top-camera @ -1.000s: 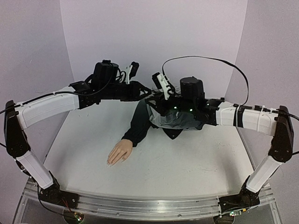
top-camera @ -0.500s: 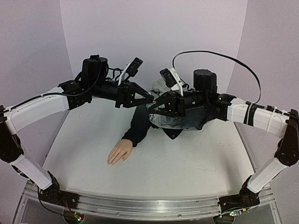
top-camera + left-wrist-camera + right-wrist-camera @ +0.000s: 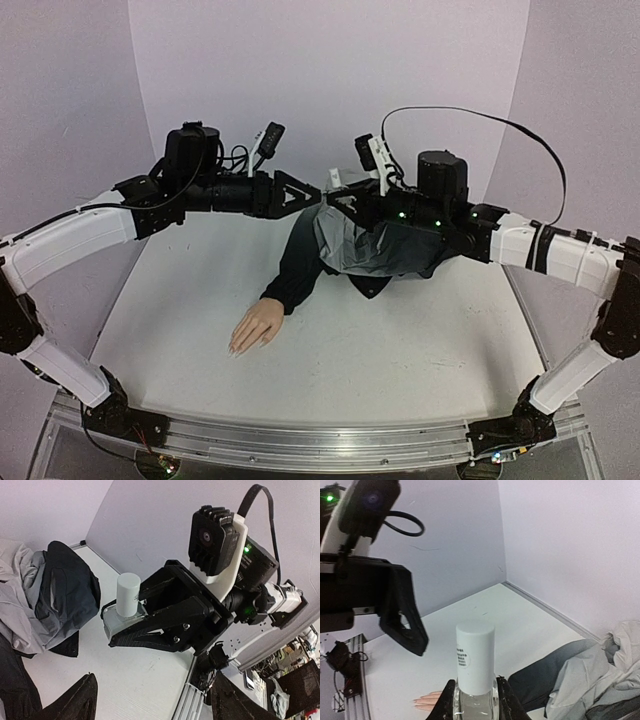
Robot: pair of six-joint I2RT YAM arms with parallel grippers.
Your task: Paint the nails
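The flesh-coloured mannequin hand (image 3: 256,326) lies palm down on the white table, its dark sleeve (image 3: 297,262) running back. The nails (image 3: 233,350) are tiny pale tips facing the near edge, and they also show low down as the nails (image 3: 415,700) in the right wrist view. My right gripper (image 3: 475,709) is shut on the glass body of a small bottle (image 3: 475,690), held upright in the air with its white cap (image 3: 475,652) on. My left gripper (image 3: 312,193) hangs open just left of the bottle (image 3: 334,181), touching nothing, and its dark fingertips (image 3: 80,700) stand wide apart.
A heap of grey and black clothing (image 3: 375,250) lies at the back under my right arm, joined to the sleeve. Purple walls close in the back and both sides. An aluminium rail (image 3: 300,445) runs along the near edge.
Both arms rose. The left gripper, shut and tip to tip with the right one half a second ago, has opened and drawn slightly left. The bottle stays in the right gripper.
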